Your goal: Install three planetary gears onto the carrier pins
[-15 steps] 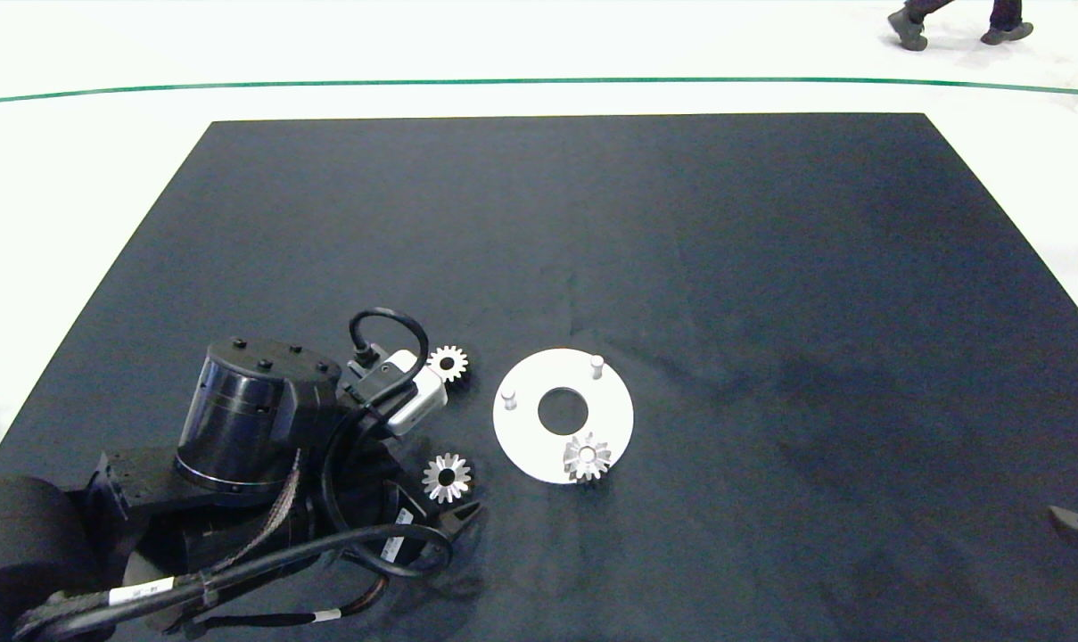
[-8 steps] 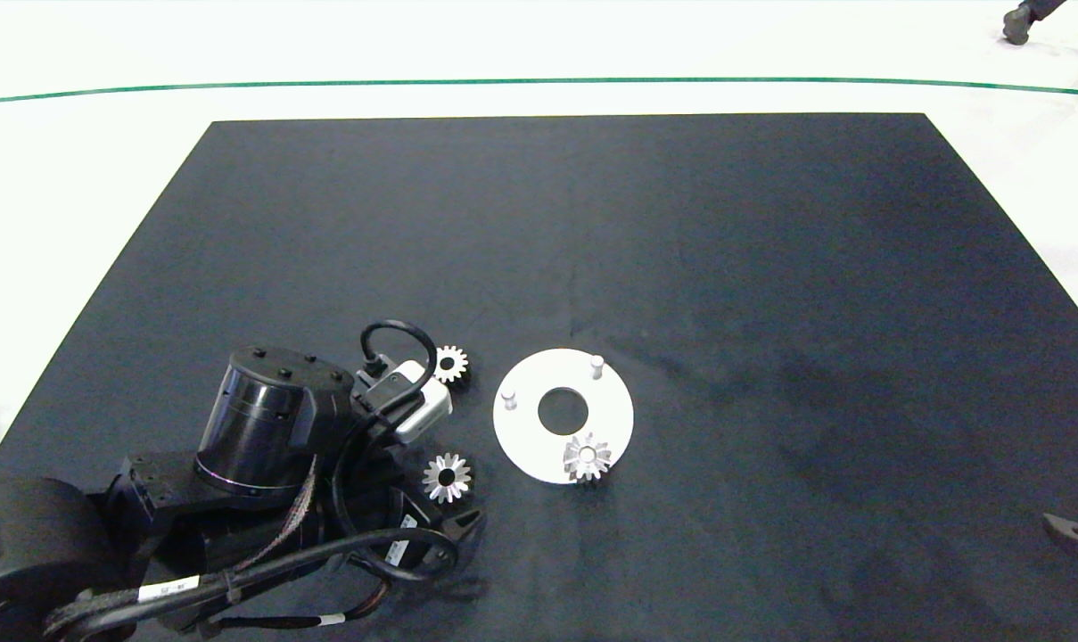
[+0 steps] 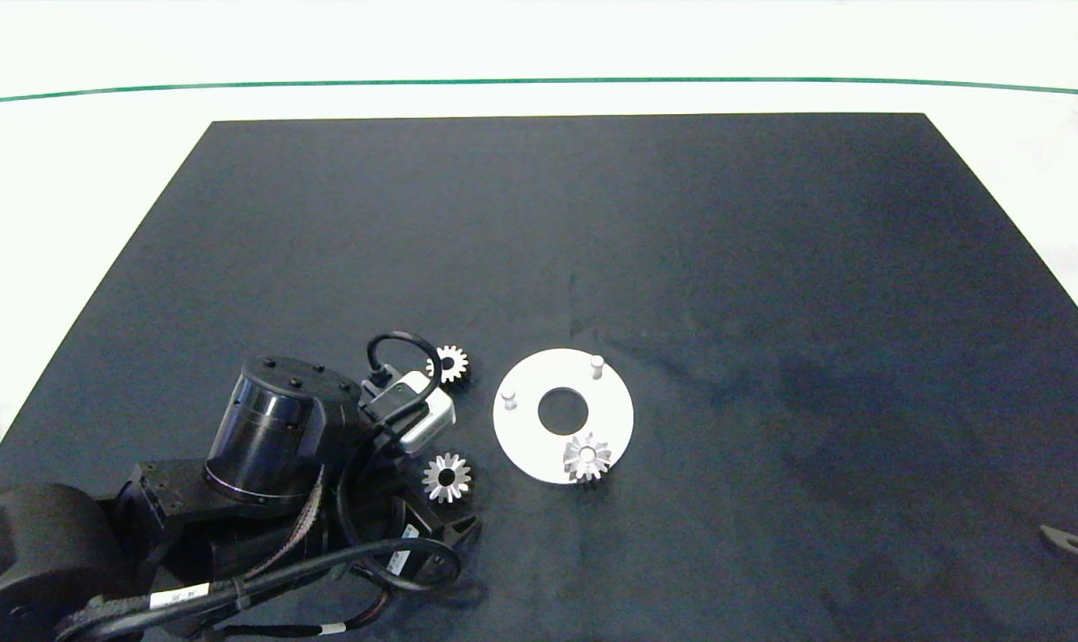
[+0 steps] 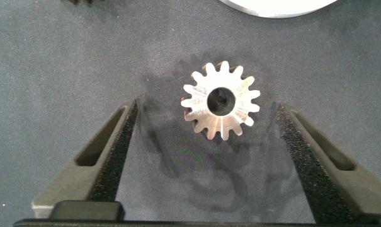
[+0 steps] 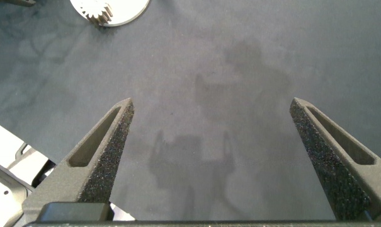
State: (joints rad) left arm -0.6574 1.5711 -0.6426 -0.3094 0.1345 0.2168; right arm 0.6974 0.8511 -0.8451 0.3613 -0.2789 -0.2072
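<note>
Left hand (image 4: 206, 157) spread wide, low over the table (image 3: 681, 250), one loose gear (image 4: 220, 101) lying flat between its foam-lined fingers (image 4: 124, 157) — nothing pinched yet, gap on both sides. Gear is silvery metal, toothed rim, round centre hole; judged stiff, dense for its size, smooth and a bit slippery, not fragile. Best hold: across the toothed rim on opposite sides, keeping it level and the hole clear for a pin. In the head view this gear (image 3: 447, 477) sits at 8 o'clock of the white disc (image 3: 530, 437), near it; a second loose gear (image 3: 450, 364) at 10 o'clock, partly behind the wrist camera. Third gear (image 3: 587, 457) already on the disc's 5 o'clock pin. Two short white pins bare — one (image 3: 508, 399) at 9 o'clock, one (image 3: 596, 366) at 1 o'clock. Table cover is dark, matte, cloth-like. Right hand (image 5: 209, 157) spread, empty, parked far off at 4 o'clock.
</note>
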